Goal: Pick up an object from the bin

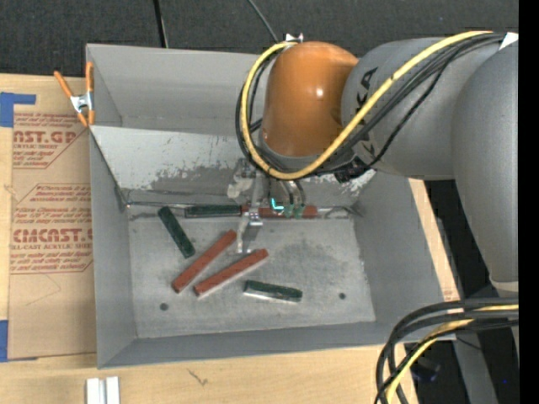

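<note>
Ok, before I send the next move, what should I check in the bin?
1. End effector placement: it hangs by the upper ends of the two red-brown bars, ok.
2. Whether it holds anything: cannot tell.
3. Target separation: the upper red-brown bar and the lower red-brown bar lie side by side, very close, so both might be caught, not ok.
4. Neighbours: the left dark green bar and the front dark green bar lie apart from that pair, ok.
5. Back wall: the bars at its foot are partly hidden by the arm, cannot tell.
</note>
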### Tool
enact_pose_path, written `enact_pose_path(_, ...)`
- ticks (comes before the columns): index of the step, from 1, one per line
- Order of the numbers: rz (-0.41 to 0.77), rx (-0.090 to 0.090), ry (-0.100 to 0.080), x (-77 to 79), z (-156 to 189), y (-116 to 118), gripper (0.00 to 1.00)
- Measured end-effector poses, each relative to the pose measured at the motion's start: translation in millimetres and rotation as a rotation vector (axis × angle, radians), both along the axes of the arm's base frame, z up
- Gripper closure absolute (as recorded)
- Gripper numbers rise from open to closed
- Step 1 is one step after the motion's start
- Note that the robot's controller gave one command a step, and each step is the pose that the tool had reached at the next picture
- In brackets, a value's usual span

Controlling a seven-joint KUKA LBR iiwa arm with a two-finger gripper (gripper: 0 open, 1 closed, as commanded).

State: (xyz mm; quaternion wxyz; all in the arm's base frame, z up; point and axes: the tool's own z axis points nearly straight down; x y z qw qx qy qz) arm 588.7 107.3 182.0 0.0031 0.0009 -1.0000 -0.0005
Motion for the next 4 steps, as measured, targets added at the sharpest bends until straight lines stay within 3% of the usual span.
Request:
enact_pose_path(1,-0.001,0.001,-0.008,1.9,4.6,-0.5,0.0)
enact_pose_path(2,0.048,0.0,-0.012,-24.3,-54.7,-2.0,0.0)
enact_pose_path(3,-0.06,0.006,-0.034,-19.0,-102.8,2.1,1.0)
enact_pose_path(4,-0.06,0.006,-0.034,-19.1,-102.8,2.1,1.0)
